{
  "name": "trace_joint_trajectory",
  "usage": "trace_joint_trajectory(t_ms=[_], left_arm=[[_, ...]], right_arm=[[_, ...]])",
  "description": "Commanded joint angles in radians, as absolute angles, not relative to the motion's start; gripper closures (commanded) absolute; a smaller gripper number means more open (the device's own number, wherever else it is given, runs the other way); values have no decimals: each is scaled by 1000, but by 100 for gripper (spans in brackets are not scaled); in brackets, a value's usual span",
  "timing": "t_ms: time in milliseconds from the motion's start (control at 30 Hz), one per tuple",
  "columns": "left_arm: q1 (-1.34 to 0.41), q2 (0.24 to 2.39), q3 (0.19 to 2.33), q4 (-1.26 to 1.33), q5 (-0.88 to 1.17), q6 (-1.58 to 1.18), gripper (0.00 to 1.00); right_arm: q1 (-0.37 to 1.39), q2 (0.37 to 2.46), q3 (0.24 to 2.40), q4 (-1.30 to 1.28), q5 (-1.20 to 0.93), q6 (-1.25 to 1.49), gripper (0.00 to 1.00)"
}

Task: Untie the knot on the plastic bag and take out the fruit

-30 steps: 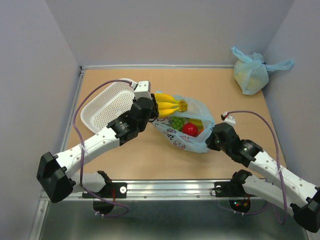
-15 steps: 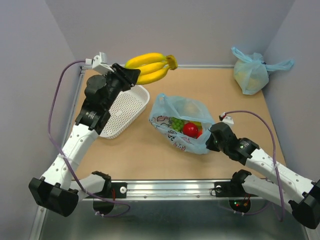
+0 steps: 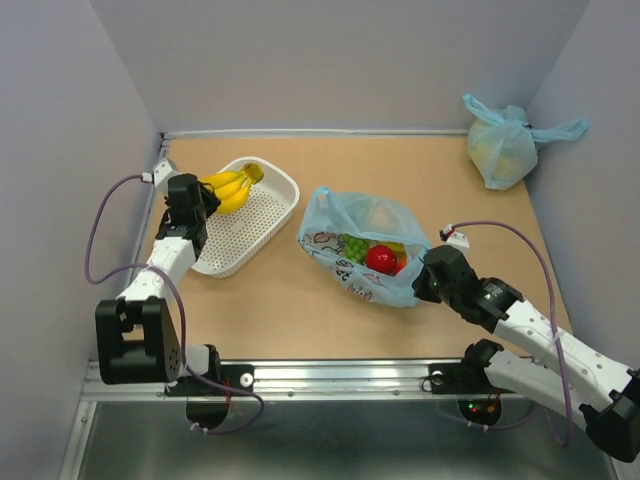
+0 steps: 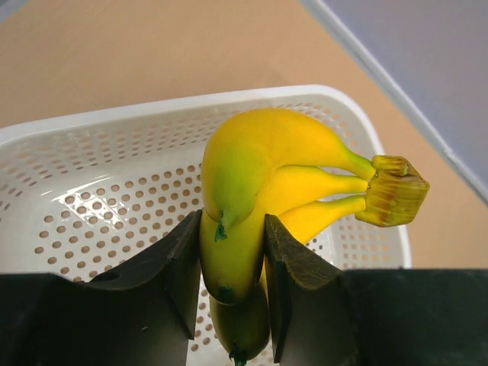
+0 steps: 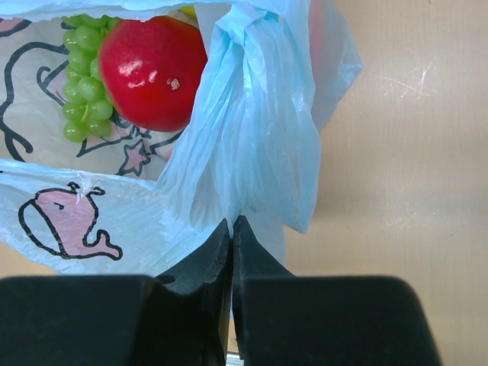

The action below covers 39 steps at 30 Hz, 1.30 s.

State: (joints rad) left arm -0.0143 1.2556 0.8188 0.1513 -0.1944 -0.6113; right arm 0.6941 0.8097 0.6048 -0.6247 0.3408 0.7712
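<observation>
The cartoon-printed light blue plastic bag [image 3: 362,245] lies open mid-table, with a red apple [image 3: 379,259] and green grapes [image 3: 353,245] inside; both also show in the right wrist view, apple [image 5: 151,72] and grapes [image 5: 82,69]. No knot shows; the handle strips hang loose. My right gripper [image 3: 418,283] is shut on the bag's edge [image 5: 252,145] at its right side. My left gripper [image 3: 207,195] is shut on the yellow banana bunch [image 3: 233,186], also in the left wrist view [image 4: 259,191], holding it over the white perforated basket [image 3: 270,213].
A plain light blue tied bag [image 3: 503,146] sits at the far right corner by the wall. The basket [image 4: 91,191] stands at the left side near the left wall. Bare tabletop lies between the printed bag and the near edge.
My left arm swung the banana bunch out of the bag, up and left, then down over the basket. The basket now lies flat. My right gripper stayed put on the bag.
</observation>
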Motion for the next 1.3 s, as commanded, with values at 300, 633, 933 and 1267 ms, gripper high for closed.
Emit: trace_joint_trajectory(t_ms=[300, 633, 933, 1267], left_arm=[[54, 1300, 862, 308, -9, -621, 3], [-438, 1031, 911, 97, 57, -430, 6], [-946, 1234, 1012, 66, -81, -371, 16], [-1049, 1551, 1184, -77, -25, -433, 21]], right_arm=[[693, 841, 640, -621, 347, 715, 97], [693, 914, 620, -621, 328, 747, 100], [693, 864, 526, -617, 340, 891, 100], [693, 841, 555, -615, 367, 882, 100]])
